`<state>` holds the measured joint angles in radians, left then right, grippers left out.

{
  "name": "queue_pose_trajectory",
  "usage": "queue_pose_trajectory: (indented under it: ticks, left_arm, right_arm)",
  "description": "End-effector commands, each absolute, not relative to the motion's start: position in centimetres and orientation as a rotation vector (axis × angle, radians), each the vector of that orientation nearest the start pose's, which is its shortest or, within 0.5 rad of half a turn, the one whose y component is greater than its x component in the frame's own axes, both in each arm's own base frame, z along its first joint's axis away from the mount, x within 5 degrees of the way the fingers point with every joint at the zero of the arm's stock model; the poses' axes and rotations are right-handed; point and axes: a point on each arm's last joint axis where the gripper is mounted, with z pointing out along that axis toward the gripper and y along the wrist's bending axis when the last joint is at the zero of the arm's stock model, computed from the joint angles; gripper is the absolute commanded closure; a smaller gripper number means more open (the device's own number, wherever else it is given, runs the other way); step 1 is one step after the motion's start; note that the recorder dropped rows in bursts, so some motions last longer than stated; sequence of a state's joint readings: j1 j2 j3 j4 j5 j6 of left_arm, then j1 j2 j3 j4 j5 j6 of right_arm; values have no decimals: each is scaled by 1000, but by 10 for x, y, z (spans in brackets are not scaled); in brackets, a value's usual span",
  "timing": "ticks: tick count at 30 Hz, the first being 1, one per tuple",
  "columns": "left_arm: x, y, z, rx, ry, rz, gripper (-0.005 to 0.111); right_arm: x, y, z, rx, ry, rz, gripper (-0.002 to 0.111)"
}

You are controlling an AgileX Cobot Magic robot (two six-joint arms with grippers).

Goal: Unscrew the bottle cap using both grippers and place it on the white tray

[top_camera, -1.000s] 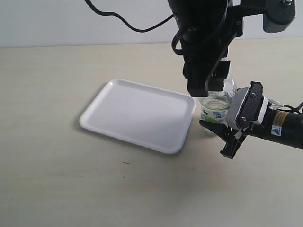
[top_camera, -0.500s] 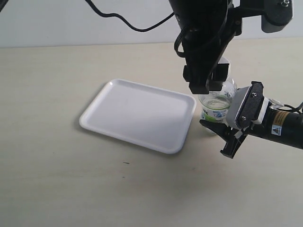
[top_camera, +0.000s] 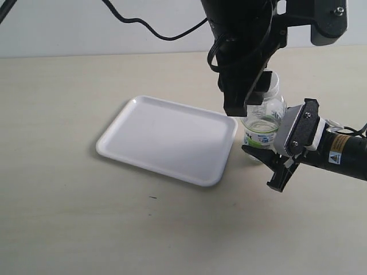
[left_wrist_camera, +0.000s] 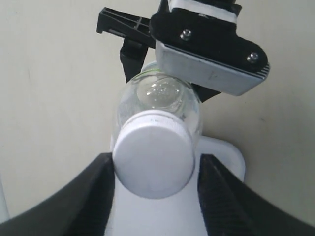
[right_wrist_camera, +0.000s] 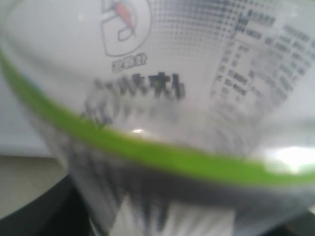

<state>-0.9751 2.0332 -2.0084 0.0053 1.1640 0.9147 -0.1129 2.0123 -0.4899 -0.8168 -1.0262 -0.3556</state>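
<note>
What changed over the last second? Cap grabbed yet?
Left tool shifted slightly left in the exterior view, baring more of the bottle near its top. Its jaws straddle the bottle cap with a gap on one side: not gripped yet. Unchanged: right tool clamped low on the bottle, white tray beside it.

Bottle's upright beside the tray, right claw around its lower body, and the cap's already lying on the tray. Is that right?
No. The bottle cap is not on the white tray; it sits atop the bottle, flanked by the left claw, as the left wrist view shows. The rest stands.
</note>
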Motion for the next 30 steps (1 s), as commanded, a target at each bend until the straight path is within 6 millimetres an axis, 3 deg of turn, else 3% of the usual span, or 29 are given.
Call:
queue_pose_trajectory:
  ticks: [1,10,17,30]
  left_arm:
    - [253,-375,316,-2933,-2139,33,60]
    - [253,-378,317,-2954,-2161,63,60]
    - [253,-379,317,-2952,-2166,88,40]
    - [253,-379,316,-2942,-2175,91,42]
  right_arm:
    - [271,22,67,-1127,1799,105,108]
    - [271,23,67,-1125,1798,109,108]
    - [271,23,67,-1121,1800,113,108]
    - [271,23,67,-1113,1806,118,108]
